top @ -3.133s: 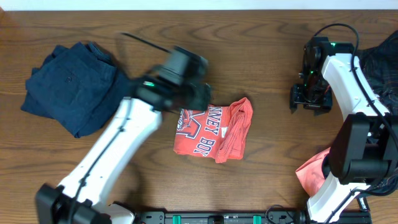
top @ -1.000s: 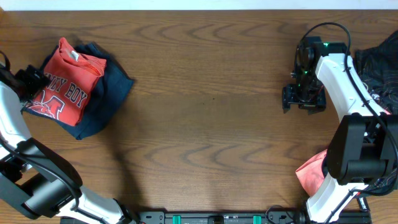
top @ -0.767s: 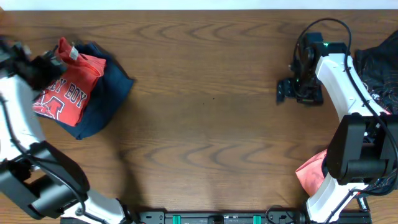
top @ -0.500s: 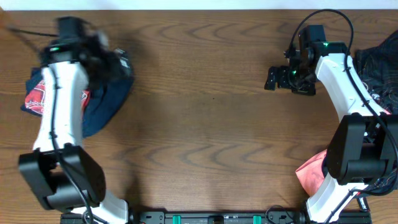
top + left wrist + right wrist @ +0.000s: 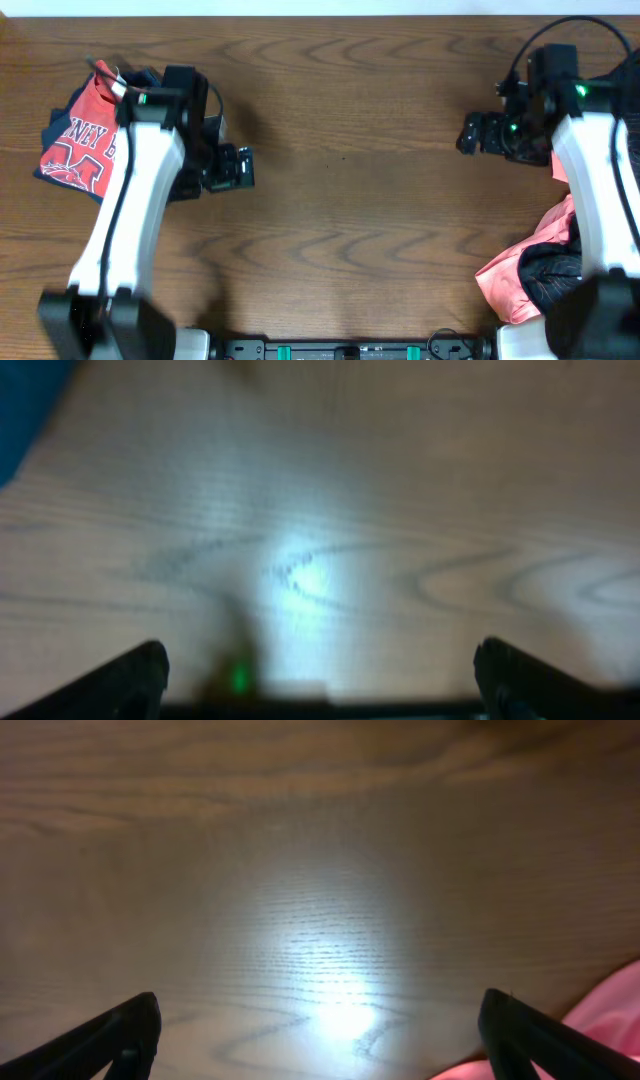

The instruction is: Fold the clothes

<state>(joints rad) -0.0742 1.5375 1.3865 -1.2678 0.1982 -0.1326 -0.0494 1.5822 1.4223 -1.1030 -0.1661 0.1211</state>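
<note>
Desk (image 5: 350,210): a broad central band of bare wood is found between left end effector (image 5: 236,168) and right end effector (image 5: 472,133), unobstructed from rear edge to front; far-left side is blocked by a folded stack topped by red shirt (image 5: 75,150); left arm (image 5: 130,230) is laid diagonally across the front-left; right edge is occupied by right arm (image 5: 600,190) and pink garment (image 5: 505,278); only bare wood is seen between each effector's spread fingers.

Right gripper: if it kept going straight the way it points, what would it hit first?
Probably the bare table: only wood lies straight ahead of the right gripper. Depth is unclear.
</note>
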